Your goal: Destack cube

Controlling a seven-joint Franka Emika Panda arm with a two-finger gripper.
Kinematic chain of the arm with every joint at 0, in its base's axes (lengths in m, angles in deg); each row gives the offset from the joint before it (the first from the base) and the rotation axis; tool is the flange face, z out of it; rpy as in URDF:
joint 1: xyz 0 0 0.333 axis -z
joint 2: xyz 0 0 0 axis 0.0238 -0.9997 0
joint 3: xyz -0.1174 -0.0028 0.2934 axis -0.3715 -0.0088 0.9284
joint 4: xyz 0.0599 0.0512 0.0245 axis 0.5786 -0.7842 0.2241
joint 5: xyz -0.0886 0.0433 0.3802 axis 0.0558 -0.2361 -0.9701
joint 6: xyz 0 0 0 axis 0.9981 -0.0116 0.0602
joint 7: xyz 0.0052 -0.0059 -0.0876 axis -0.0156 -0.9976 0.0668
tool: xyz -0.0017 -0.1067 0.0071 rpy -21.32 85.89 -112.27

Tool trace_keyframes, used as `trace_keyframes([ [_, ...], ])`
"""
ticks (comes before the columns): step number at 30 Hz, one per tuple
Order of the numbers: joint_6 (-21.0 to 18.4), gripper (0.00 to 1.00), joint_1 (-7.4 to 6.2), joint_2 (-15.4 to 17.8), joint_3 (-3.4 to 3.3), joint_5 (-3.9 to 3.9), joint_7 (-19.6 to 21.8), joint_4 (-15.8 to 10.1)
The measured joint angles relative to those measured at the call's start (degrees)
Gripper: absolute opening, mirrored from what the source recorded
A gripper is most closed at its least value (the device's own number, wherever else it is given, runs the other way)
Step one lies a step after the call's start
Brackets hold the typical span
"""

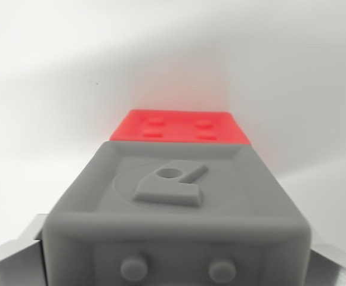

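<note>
A large grey plastic cube (pixel 176 208) with rounded edges fills the lower half of the wrist view, very close to the camera. Its upward-facing side carries a raised emblem inside a recessed square, and two round studs show on the face nearest the lens. Pale metal fingers (pixel 12 262) of the gripper (pixel 176 262) appear at the bottom corners, one on the wrist view's left and one on the wrist view's right, flanking the grey cube. They look pressed against its sides, pinching it, though the contact itself is cut off by the frame edge.

Beyond the grey cube, further from the camera, lies a bright red plastic cube (pixel 180 127) with four small square dimples on its visible face. It sits on a plain white surface (pixel 53 71). Whether the two cubes touch cannot be told from here; the grey one hides the join.

The relation that matters: the red cube lies straight ahead of the claw, centred, so separating them looks like a pull directly back along the camera's line.
</note>
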Motion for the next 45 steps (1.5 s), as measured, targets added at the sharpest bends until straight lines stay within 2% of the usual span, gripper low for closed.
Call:
trace_keyframes([
  [25, -0.1, 0.0, 0.0, 0.1, 0.0, 0.0, 0.0, 0.0],
  [45, -3.3, 0.0, 0.0, 4.0, 0.0, 0.0, 0.0, -0.4],
])
